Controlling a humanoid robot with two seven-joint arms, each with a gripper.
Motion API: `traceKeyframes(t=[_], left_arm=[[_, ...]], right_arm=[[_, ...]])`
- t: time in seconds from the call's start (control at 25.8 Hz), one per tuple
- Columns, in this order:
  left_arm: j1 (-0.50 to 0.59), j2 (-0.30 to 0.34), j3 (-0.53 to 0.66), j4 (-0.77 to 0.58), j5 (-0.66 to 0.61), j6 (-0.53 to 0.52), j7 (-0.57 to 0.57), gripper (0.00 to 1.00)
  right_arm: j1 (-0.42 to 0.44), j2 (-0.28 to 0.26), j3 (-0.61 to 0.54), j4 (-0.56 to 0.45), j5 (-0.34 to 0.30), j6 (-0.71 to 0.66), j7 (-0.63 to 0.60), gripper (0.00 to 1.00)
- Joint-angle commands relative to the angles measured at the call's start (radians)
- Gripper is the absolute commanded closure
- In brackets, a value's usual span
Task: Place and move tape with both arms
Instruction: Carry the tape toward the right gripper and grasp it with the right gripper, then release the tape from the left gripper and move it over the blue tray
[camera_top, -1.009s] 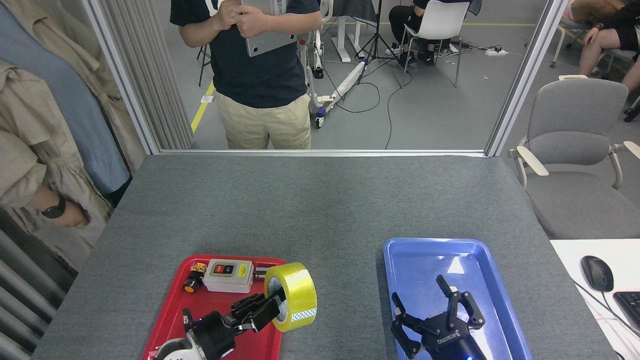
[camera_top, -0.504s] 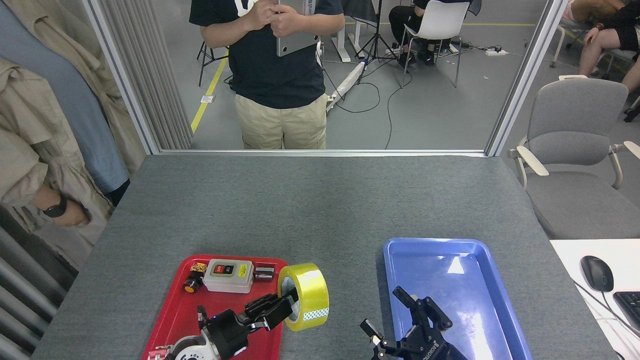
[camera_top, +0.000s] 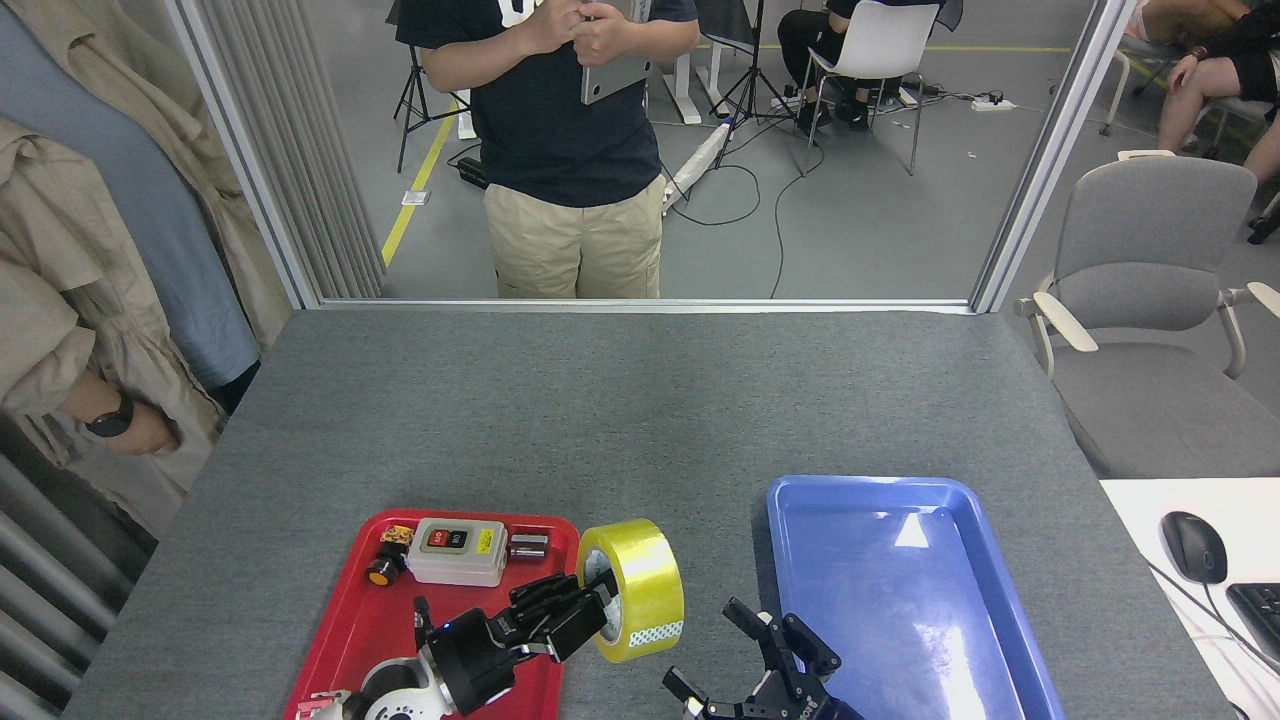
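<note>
The left gripper (camera_top: 585, 620) clamps its fingers through the core of the yellow tape roll (camera_top: 640, 588), holding it on edge just past the red tray's (camera_top: 345, 620) right rim, above the grey table (camera_top: 640, 400). The right gripper (camera_top: 755, 660), fingers spread, sits just right of the roll, beside the blue tray (camera_top: 940, 500).

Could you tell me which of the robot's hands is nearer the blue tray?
The right hand: it hovers open beside the blue tray's left edge. The left hand grips the tape farther left.
</note>
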Motion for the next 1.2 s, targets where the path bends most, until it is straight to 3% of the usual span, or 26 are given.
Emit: traceKeyframes(t=[0.0,0.35,0.5,0.7,0.78,0.89,0.93,1.16], left_arm=[[-0.005,0.015,-0.040,-0.010,0.000,0.000,0.043,1.00],[-0.004,0.012,-0.080,-0.016,-0.002,0.000,0.043,1.00],[0.007,0.016,-0.103,-0.036,-0.003,0.000,0.035,1.00],[0.012,0.016,-0.103,-0.039,-0.003,0.000,0.032,1.00],[0.012,0.019,-0.101,-0.040,-0.005,0.000,0.033,0.80],[0.007,0.022,-0.085,-0.040,0.001,0.000,0.052,0.14],[0.004,0.022,-0.072,-0.042,0.006,0.000,0.069,0.01],[0.010,0.047,-0.011,-0.051,0.075,0.000,0.179,0.01]], right_arm=[[-0.012,-0.001,0.028,0.001,0.005,0.000,-0.001,0.01],[-0.012,-0.003,0.074,-0.024,0.079,0.000,-0.002,0.02],[-0.012,-0.004,0.089,-0.045,0.128,0.000,-0.007,0.25],[-0.002,-0.021,0.088,-0.097,0.131,0.000,-0.027,0.53],[0.001,-0.035,0.082,-0.100,0.131,0.000,-0.030,0.63],[0.005,-0.039,0.074,-0.103,0.132,0.000,-0.030,0.76],[0.007,-0.041,0.071,-0.105,0.132,0.000,-0.030,0.80],[0.027,-0.067,0.034,-0.108,0.131,0.000,-0.030,0.94]])
